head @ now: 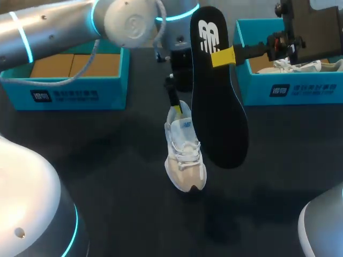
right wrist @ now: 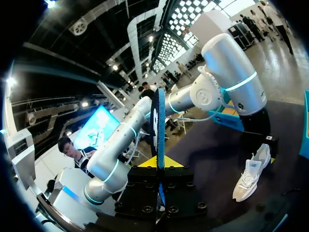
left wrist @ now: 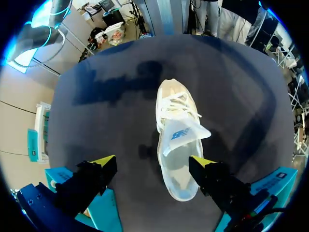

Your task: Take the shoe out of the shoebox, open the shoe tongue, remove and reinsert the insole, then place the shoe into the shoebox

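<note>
Dark table (head: 107, 171), teal shoeboxes (head: 80, 95) behind; shoe (head: 185, 155) under spread left claw (left wrist: 153, 164), black insole (head: 220, 118) in the pinch of right claw (head: 222, 56).

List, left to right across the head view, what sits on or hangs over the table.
left shoebox → white shoe → black insole, held up by the right gripper → right shoebox
</note>
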